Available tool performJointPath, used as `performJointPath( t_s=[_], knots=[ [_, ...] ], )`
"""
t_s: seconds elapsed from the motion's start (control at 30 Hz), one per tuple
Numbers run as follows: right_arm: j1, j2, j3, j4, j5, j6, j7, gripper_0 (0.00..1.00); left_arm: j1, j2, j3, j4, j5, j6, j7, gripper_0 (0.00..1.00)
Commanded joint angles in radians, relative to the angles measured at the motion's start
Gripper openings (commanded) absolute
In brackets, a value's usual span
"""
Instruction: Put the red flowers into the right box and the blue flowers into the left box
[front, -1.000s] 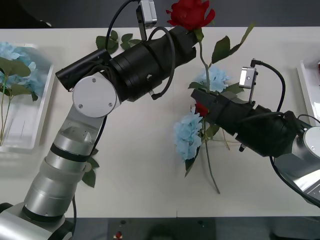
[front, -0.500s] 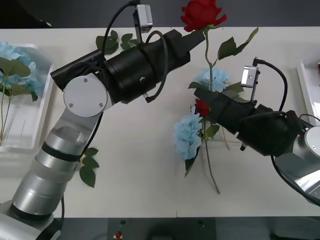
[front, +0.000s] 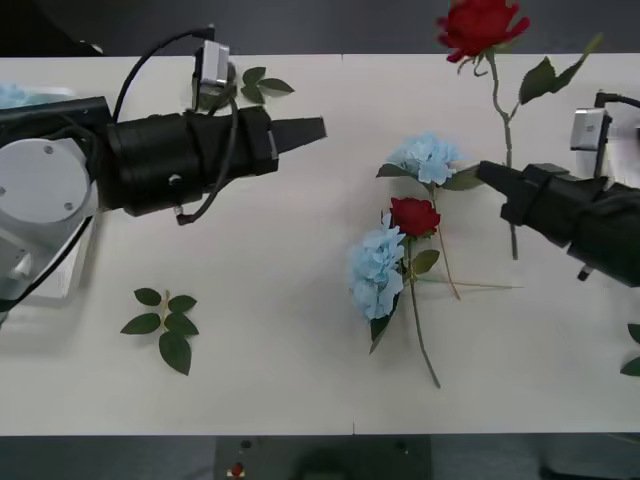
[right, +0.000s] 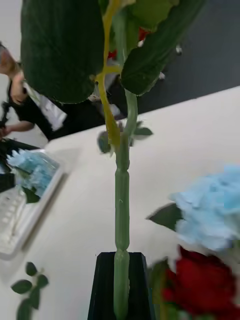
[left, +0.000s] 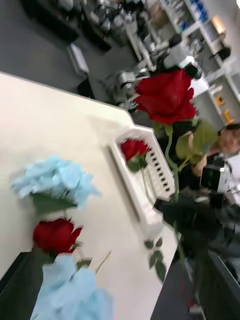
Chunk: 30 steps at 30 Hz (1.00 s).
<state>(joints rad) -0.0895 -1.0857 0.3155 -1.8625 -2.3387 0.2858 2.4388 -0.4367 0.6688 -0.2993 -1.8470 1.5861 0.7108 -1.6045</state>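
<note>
In the front view, a red rose (front: 483, 25) is held up over the far right of the table (front: 280, 330), its stem (front: 505, 130) clamped in the right gripper (front: 490, 175). The left gripper (front: 315, 130) is seen over the far middle of the table with nothing in it; it is parted. Two blue flowers (front: 378, 272) and another red rose (front: 414, 215) lie on the table between the arms.

In the right wrist view, the green stem (right: 121, 220) is gripped between the black fingers (right: 102, 285).

In the left wrist view, one more red rose (left: 134, 148) is seen lying in the white tray (left: 145, 215) on the right.
</note>
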Motion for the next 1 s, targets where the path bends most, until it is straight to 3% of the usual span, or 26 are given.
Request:
performJointPath(
  t_s=[0.03, 0.27, 0.57, 0.7, 1.0],
  knots=[
    [-0.012, -0.186, -0.029, 0.121, -0.087, 0.049, -0.037, 0.0, 0.015, 0.025, 0.109, 0.012, 0.0, 0.182, -0.054, 0.87],
    [-0.016, -0.352, -0.032, 0.439, -0.062, 0.173, -0.047, 0.0, 0.006, -0.003, 0.226, 0.138, -0.086, 0.46, -0.21, 0.87],
    [-0.07, -0.342, -0.033, 0.684, 0.249, 0.187, -0.063, 0.0, 0.026, 0.037, 0.224, 0.196, -0.078, 0.473, -0.634, 0.87],
    [-0.118, -0.296, -0.033, 0.764, 0.374, 0.174, -0.064, 0.0, 0.03, 0.072, 0.193, 0.195, -0.014, 0.435, -0.735, 0.87],
    [-0.282, -0.131, -0.033, 0.996, 0.622, 0.098, -0.064, 0.0, 0.055, 0.215, -0.046, 0.19, 0.384, 0.144, -0.953, 0.87]
  ],
)
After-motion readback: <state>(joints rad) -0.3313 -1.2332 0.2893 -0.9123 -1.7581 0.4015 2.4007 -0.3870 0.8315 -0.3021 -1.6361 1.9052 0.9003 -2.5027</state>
